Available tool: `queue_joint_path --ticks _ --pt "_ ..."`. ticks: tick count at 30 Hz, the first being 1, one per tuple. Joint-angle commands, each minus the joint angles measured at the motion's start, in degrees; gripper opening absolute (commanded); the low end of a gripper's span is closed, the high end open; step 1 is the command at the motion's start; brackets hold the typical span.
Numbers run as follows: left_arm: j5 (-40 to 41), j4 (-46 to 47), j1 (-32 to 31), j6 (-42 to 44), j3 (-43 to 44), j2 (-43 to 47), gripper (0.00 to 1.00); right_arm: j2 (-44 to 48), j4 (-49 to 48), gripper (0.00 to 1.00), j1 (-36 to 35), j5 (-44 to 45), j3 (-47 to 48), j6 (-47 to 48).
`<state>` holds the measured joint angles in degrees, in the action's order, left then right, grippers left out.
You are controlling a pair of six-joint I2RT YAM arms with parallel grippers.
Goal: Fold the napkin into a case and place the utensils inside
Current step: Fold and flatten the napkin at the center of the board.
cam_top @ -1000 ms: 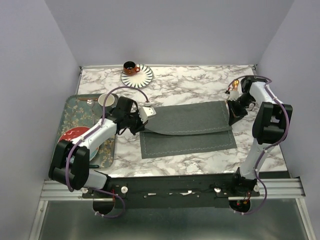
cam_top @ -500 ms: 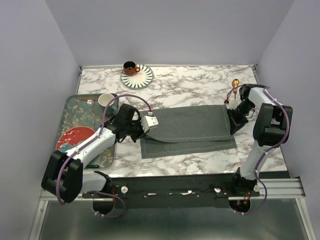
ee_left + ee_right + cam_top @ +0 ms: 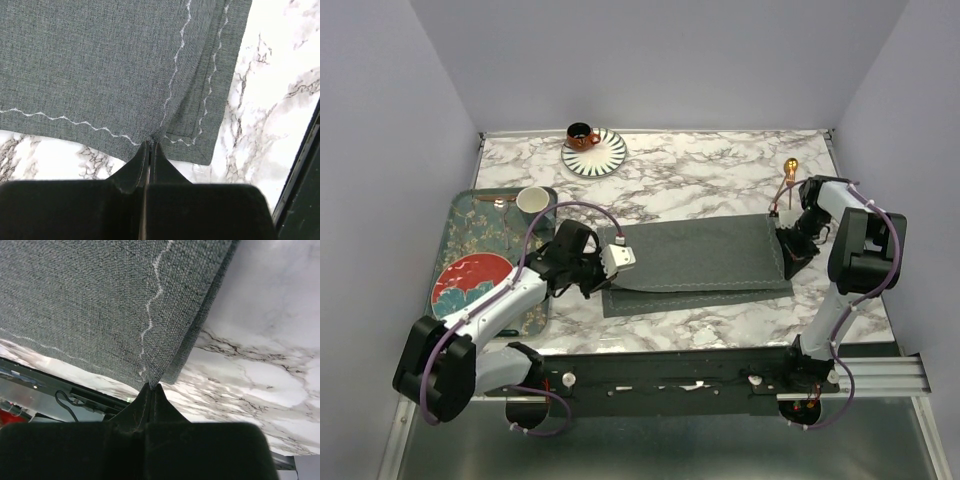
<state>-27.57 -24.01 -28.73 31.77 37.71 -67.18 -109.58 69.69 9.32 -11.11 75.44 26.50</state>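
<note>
The dark grey napkin lies across the middle of the marble table, folded lengthwise, its upper layer nearly covering the lower one. My left gripper is shut on the upper layer's left near corner; the left wrist view shows the gripper pinching the stitched hem of the napkin. My right gripper is shut on the right near corner, seen close as the gripper biting the napkin. Two gold-copper utensils lie on the table behind the right gripper. Another slim utensil rests on the tray.
An orange cup on a striped saucer stands at the back. A patterned tray at the left holds a red plate and a white cup. The table's front edge is just below the napkin.
Both grippers have pulled the napkin's upper layer toward the near edge, so it now covers most of the lower layer. The left arm has swung toward the near edge.
</note>
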Motion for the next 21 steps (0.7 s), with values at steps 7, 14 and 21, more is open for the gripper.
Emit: queue_joint_path --ticks 7,14,21 --pt "-1.43 -3.06 -1.41 0.75 -1.59 2.32 0.00 -0.10 -0.08 0.01 2.37 2.15 0.15 2.06" --pt "-0.29 -1.74 -3.96 0.05 -2.03 1.09 0.00 -0.81 -1.57 0.01 2.37 1.45 -2.14 1.63" --pt "1.73 -2.88 -6.25 2.24 -2.38 -0.32 0.00 -1.42 -2.89 0.01 2.37 2.41 -2.32 1.80"
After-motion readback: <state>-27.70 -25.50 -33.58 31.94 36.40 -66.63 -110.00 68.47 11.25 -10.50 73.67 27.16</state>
